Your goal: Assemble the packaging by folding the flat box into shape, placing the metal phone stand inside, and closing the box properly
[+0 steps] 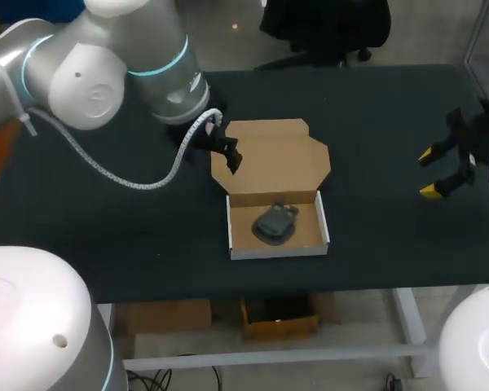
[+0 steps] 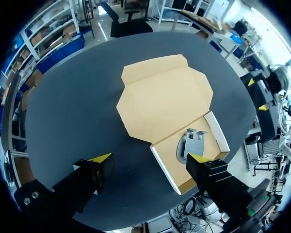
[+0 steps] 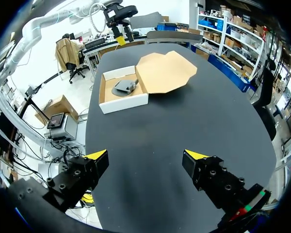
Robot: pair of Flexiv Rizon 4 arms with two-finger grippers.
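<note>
Just 1 box [image 1: 277, 195], 1 stand [image 1: 275, 224].

Dark matte table [image 1: 375, 204], broad flat top, pale metal frame beneath its front edge

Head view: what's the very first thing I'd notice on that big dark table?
A brown cardboard box sits in the middle of the dark table. Its lid lies open flat behind it, and a grey metal phone stand lies inside. The left tool hangs open by the lid's left edge. The right tool, yellow tips apart, hangs far off over the table's right side.
</note>
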